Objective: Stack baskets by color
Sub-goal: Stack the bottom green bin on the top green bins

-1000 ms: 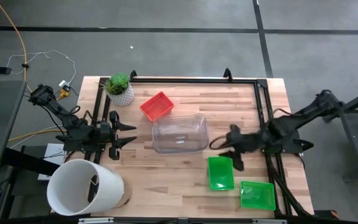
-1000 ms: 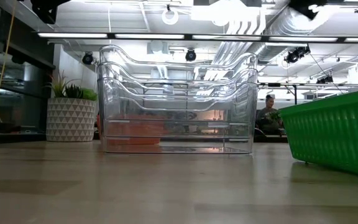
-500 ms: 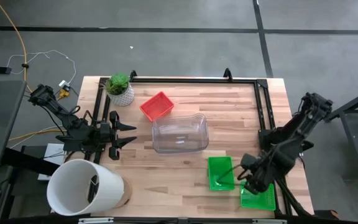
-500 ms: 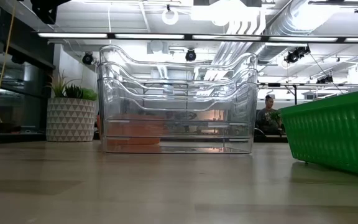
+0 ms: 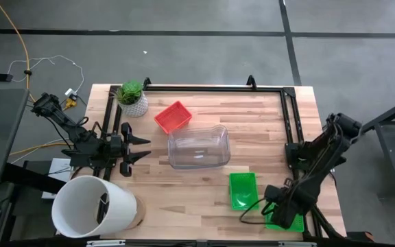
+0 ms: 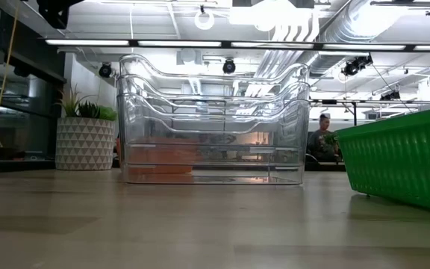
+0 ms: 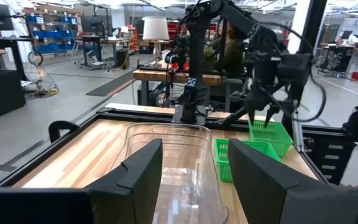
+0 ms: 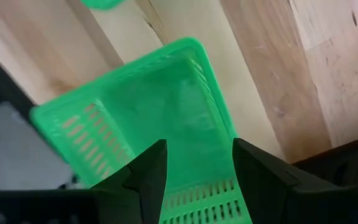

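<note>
My right gripper [image 5: 274, 206] hangs over the near right corner of the table, fingers [image 8: 148, 180] spread apart with nothing between them, directly above a shallow bright green mesh-sided plastic basket [image 8: 148, 118] that lies at the table's edge. My left gripper [image 5: 137, 147] waits on the far left side of the pale wooden tabletop [image 5: 252, 110], its fingers [image 7: 143, 174] apart and empty, aimed across at my working gripper.

Farthest from my right gripper, at the near left corner, stands the big white cylindrical bucket [image 5: 91, 206]. Nearer, between my two grippers, sits the large clear transparent plastic basket [image 5: 199, 147]; in the low view it looks like several clear ones nested together. A second bright green mesh basket [image 5: 243, 189] lies just beside my right gripper, on the side towards the clear basket, close to the first green one but not stacked on it. A small bright red mesh basket [image 5: 173, 116] rests beyond the clear basket, close against its far corner. Smallest, the green plant in a white patterned pot [image 5: 132, 98] stands at the far left corner, well apart from my right gripper.
</note>
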You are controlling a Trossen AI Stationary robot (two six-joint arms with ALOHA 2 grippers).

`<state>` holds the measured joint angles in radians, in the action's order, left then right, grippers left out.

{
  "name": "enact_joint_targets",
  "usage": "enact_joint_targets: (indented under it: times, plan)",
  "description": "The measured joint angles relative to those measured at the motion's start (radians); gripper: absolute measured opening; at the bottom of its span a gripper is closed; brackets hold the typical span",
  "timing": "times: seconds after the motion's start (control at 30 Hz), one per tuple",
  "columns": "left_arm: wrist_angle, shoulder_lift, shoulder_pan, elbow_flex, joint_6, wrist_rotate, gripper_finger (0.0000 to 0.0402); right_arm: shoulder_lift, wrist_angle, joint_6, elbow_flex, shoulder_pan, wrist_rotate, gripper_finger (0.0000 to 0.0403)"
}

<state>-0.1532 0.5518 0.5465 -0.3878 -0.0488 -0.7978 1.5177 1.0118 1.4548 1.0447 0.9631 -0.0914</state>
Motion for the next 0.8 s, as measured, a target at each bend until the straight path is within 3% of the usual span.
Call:
enact_joint_targets:
  times: [0.43,0.8]
  plan:
    - [0.0,0.0,0.0,0.0,0.0,0.011,0.0172,0.194,0.049,-0.181,0.0,0.009,0.001,0.0169]
    - [0.0,0.0,0.0,0.0,0.0,0.011,0.0172,0.199,0.055,-0.206,-0.001,0.009,-0.015,0.0167]
